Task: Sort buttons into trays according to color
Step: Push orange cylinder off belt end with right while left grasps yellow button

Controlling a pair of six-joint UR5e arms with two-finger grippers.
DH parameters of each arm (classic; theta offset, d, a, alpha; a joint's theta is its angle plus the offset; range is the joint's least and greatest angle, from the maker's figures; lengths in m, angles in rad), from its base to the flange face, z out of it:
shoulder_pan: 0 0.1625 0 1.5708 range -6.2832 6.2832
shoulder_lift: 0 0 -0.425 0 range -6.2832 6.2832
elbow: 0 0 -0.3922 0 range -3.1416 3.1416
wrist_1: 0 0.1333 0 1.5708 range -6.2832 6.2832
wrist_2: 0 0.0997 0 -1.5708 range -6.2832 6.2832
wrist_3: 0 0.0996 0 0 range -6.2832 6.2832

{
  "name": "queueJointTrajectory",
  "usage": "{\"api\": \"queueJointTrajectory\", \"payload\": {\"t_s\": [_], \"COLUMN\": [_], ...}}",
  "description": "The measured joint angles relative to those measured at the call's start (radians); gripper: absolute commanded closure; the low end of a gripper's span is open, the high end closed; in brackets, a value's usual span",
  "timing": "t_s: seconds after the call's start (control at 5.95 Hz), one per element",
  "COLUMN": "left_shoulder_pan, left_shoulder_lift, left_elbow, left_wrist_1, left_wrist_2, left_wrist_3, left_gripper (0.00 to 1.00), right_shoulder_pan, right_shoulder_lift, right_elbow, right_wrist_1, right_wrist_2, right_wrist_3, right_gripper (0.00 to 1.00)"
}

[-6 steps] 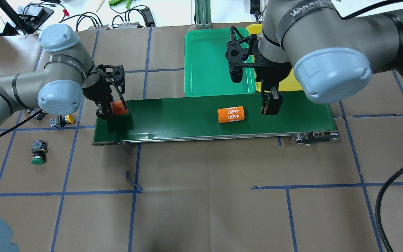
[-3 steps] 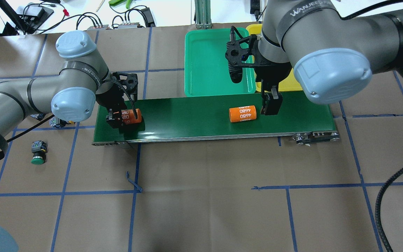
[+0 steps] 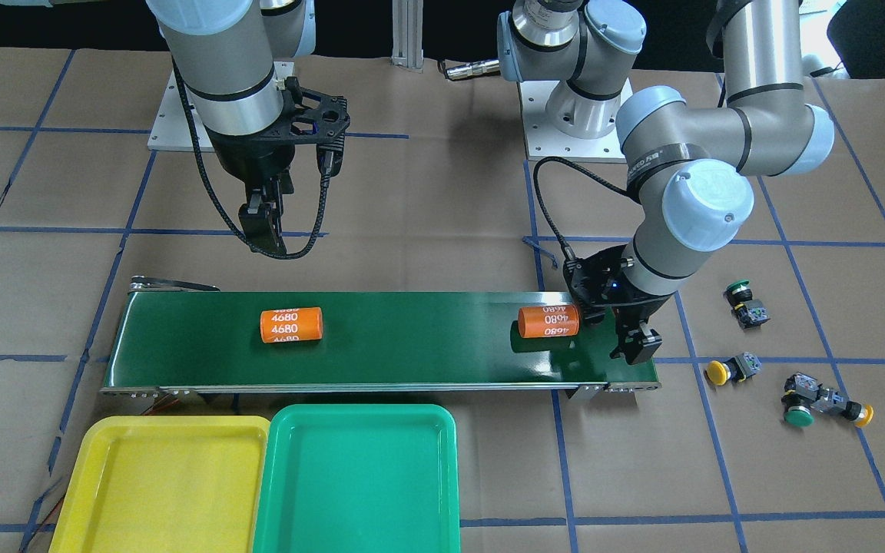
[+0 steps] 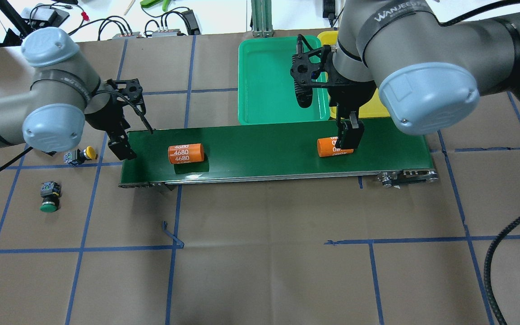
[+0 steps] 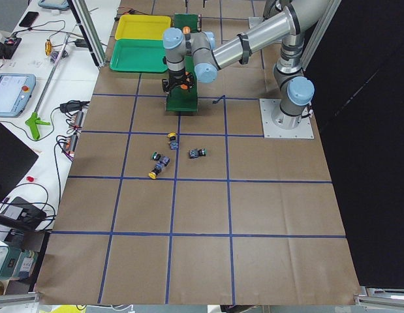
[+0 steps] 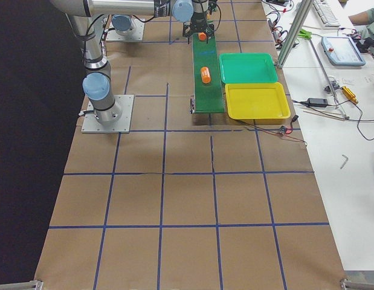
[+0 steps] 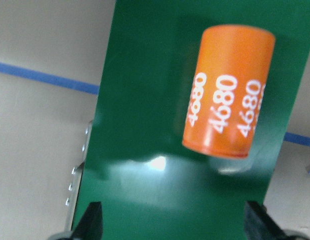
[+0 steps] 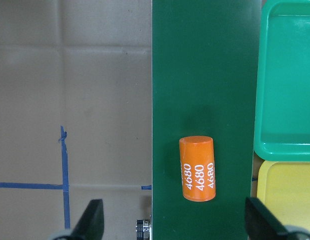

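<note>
Several buttons lie on the brown paper off the belt's end: a yellow-capped button and a green-capped button in the overhead view, and two more in the front view. My left gripper hangs open at the belt's left end, close to the yellow button, holding nothing. In its wrist view the fingers stand wide apart. My right gripper hovers open above the belt's right part. The green tray and the yellow tray sit side by side beyond the belt, both bare.
A dark-green conveyor belt runs across the table. Two orange cylinders printed 4680 lie on it, one near the left end, one under my right gripper. Cables and devices line the far table edge.
My left gripper let go of the orange cylinder on the belt and drew back left. Both cylinders shifted right along the belt. The right arm stayed put.
</note>
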Motion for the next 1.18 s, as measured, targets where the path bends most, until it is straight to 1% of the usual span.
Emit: {"api": "queueJointTrajectory", "payload": {"t_s": [0.17,0.5,0.67,0.84,1.01,1.18], "left_shoulder_pan": [0.09,0.201,0.23,0.24,0.243,0.244], "left_shoulder_lift": [-0.01,-0.073,-0.12,-0.161,-0.196,-0.225], "left_elbow": [0.002,0.022,0.034,0.031,0.026,0.022], "left_wrist_1": [0.0,0.033,0.089,0.163,0.207,0.227], "left_wrist_2": [-0.028,-0.041,-0.04,-0.037,-0.033,-0.026], "left_wrist_3": [0.023,0.142,0.214,0.262,0.285,0.294], "left_gripper": [0.02,0.02,0.02,0.02,0.02,0.04], "right_shoulder_pan": [0.0,0.0,0.003,0.014,0.043,0.072], "right_shoulder_lift": [0.0,0.003,0.014,0.043,0.084,0.12], "right_elbow": [0.0,0.003,0.005,0.006,0.005,0.003], "right_wrist_1": [0.0,-0.001,-0.022,-0.082,-0.149,-0.2], "right_wrist_2": [0.002,0.006,0.006,0.007,0.007,0.003], "right_wrist_3": [0.0,0.0,0.001,0.002,0.029,0.068], "right_gripper": [0.0,0.0,0.0,0.0,0.0,0.0]}}
